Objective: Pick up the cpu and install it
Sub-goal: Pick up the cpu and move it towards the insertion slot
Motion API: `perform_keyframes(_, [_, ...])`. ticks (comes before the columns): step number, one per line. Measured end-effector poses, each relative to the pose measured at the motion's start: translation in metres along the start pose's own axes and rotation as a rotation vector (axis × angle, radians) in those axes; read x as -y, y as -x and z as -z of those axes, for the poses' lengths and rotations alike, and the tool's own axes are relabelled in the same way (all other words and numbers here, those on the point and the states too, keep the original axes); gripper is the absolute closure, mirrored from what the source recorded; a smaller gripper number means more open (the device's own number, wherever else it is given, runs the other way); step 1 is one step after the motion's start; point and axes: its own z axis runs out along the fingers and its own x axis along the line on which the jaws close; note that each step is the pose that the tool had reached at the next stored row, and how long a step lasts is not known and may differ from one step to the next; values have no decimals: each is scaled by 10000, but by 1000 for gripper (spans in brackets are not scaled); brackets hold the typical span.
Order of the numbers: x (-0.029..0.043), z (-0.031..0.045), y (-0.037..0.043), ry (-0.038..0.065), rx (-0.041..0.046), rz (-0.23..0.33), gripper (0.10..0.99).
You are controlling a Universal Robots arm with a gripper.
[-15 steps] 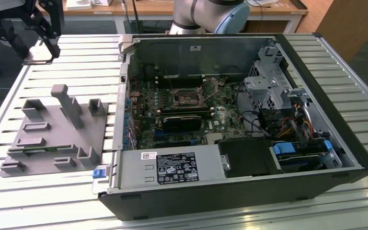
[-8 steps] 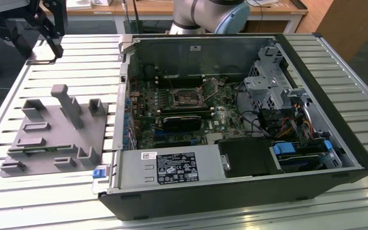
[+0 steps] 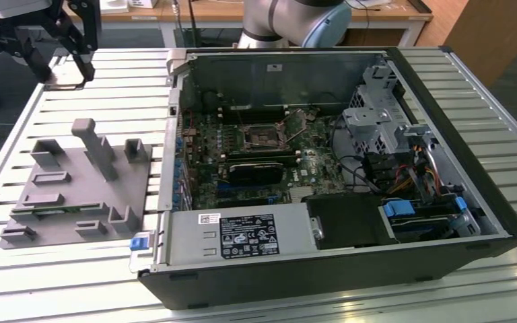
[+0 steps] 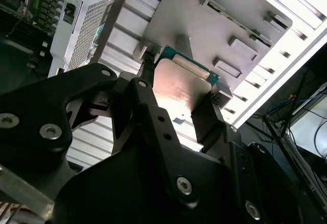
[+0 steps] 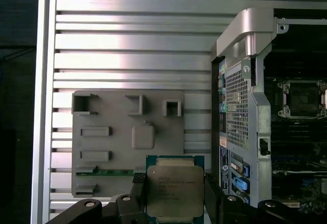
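So, your claw [image 5: 176, 196] is pinching the cpu [image 5: 175, 188] by its sides, hovering near the desk's [image 5: 127, 55] corner.

Shiny metal cpu [image 5: 175, 193]; matt, seemingly plastic fixture [image 5: 115, 155].

The exterior view looks steeply down across the bench [image 3: 474, 87], taking in the whole open computer case [image 3: 285, 286], the grey plate [image 3: 70, 202] on the exterior view's left and the gripper [image 3: 61, 70] at the far corner. The first wrist view faces straight down from high above. The second wrist view peers obliquely along the fingers [image 4: 148, 111], close to the cpu [image 4: 179, 88] they clamp. All three share the plate and the case's rear wall.
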Motion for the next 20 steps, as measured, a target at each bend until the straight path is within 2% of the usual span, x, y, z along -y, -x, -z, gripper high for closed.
perform_keyframes(20, [-1, -3, 135, 0, 0, 0, 541])
